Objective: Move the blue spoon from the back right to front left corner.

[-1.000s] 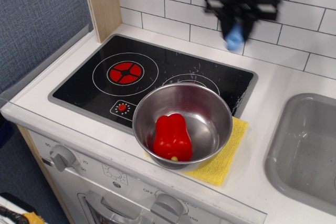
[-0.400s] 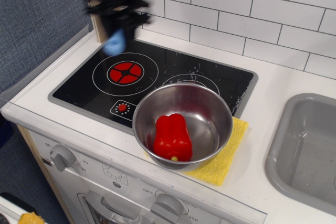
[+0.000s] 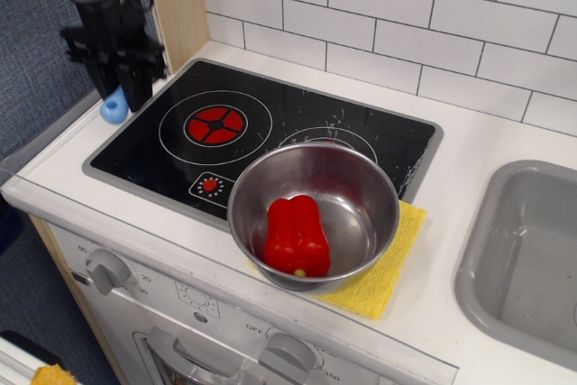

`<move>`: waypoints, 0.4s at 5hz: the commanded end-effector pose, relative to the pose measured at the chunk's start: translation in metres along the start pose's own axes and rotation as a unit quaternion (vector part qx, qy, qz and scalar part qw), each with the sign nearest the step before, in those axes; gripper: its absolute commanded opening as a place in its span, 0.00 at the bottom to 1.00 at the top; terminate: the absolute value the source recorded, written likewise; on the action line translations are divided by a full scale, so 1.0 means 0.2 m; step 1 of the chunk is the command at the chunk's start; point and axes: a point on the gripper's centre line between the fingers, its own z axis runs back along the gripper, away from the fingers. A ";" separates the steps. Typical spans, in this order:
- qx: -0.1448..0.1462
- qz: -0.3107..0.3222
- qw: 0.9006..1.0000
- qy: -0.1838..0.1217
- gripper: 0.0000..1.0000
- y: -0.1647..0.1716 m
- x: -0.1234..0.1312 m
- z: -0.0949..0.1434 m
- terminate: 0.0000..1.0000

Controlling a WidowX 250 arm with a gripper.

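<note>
My gripper (image 3: pixel 123 87) hangs from the black arm at the far left, above the left edge of the black stovetop (image 3: pixel 162 155). It is shut on the blue spoon (image 3: pixel 114 107), whose light-blue handle end with a hole sticks out below the fingers. The spoon's grey bowl is hidden inside the gripper. The spoon is held in the air over the white counter just left of the stovetop's grey rim. The front left corner (image 3: pixel 101 167) of the stovetop lies below and in front of the gripper.
A steel bowl (image 3: pixel 361 188) with a red pepper (image 3: pixel 295 235) stands on a yellow cloth (image 3: pixel 397 263) at the stovetop's front right. The red burner (image 3: pixel 215 123) is right of the gripper. A wooden post (image 3: pixel 173 2) stands behind it. A grey sink (image 3: pixel 523 250) is at the right.
The gripper has carried the blue spoon from the back right, across the back of the stovetop, to the far left and lower down.
</note>
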 end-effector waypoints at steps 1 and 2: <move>0.017 -0.039 0.999 0.007 0.00 -0.01 -0.05 -0.04 0.00; 0.031 -0.040 0.999 0.007 0.00 -0.04 -0.07 -0.04 0.00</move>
